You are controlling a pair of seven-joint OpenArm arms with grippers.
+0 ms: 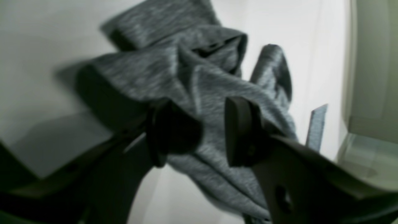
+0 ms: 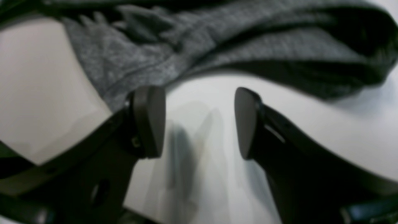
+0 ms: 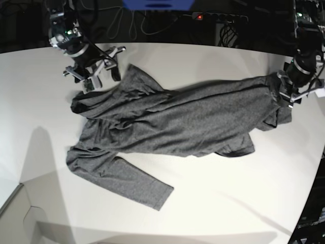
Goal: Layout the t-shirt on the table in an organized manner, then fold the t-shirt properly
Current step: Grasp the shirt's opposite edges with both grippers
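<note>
The dark heather-grey t-shirt (image 3: 183,119) lies crumpled across the white table (image 3: 228,193), one sleeve pointing toward the front right. My left gripper (image 3: 285,90) sits at the shirt's right end. In the left wrist view the left gripper (image 1: 202,133) has its jaws apart, with bunched t-shirt (image 1: 149,71) cloth lying in and beyond the gap. My right gripper (image 3: 104,66) hovers at the shirt's far left corner. In the right wrist view the right gripper (image 2: 199,121) is open over bare table (image 2: 31,77), and the t-shirt (image 2: 217,40) edge lies just past its fingertips.
Cables and a power strip (image 3: 213,18) run behind the table's far edge. The table's curved edge (image 3: 310,193) drops off close to the left arm on the right. A table corner (image 3: 15,203) shows at the lower left.
</note>
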